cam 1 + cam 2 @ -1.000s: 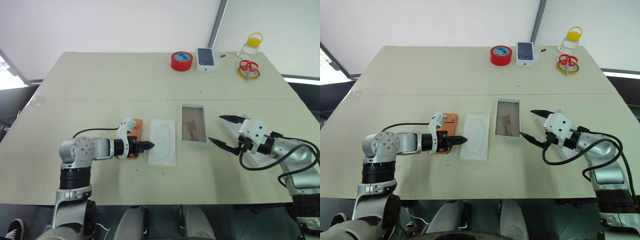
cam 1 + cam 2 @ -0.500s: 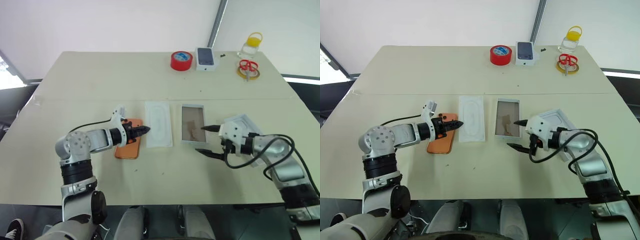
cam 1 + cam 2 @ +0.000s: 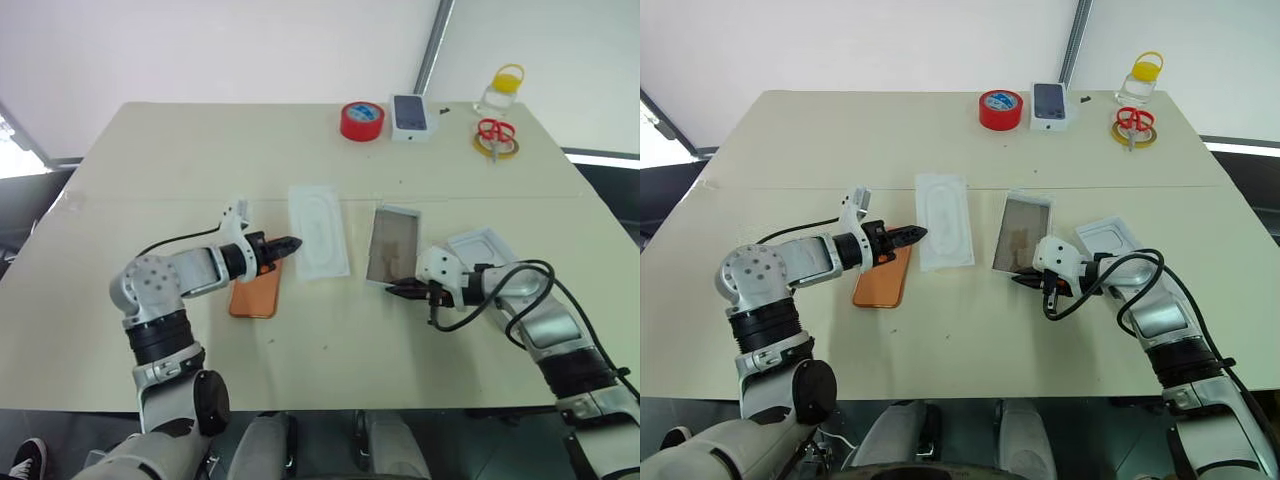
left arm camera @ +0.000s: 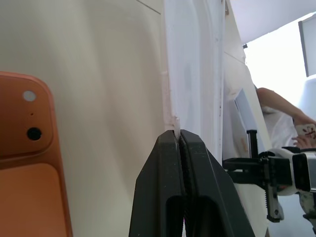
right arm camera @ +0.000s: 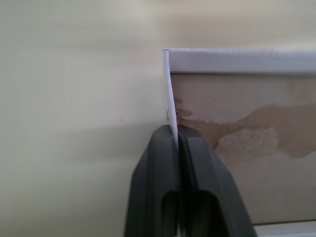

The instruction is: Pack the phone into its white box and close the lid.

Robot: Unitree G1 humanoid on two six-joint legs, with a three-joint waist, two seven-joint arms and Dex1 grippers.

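The orange phone [image 3: 255,291] lies flat on the table, camera lenses up, also seen beside my left fingers [image 4: 22,163]. The white box [image 3: 392,245], open with a brownish floor, sits right of centre, slightly turned. My right gripper [image 3: 393,291] is shut on its near wall at a corner [image 5: 174,129]. The lid [image 3: 483,250] lies rim up to the right of the box, behind my right arm. My left gripper [image 3: 291,242] is shut on the edge of a flat white insert sheet [image 3: 318,243], just past the phone's far end.
At the table's far edge stand a red tape roll [image 3: 362,121], a small dark-topped white box [image 3: 411,117], red-handled scissors on a yellow ring [image 3: 494,138] and a jar with a yellow lid [image 3: 500,92]. A seam crosses the tabletop behind the box.
My right gripper came in to the left, dropped and shut on the box's near wall; the box turned slightly. My left gripper slid the insert sheet away from me.
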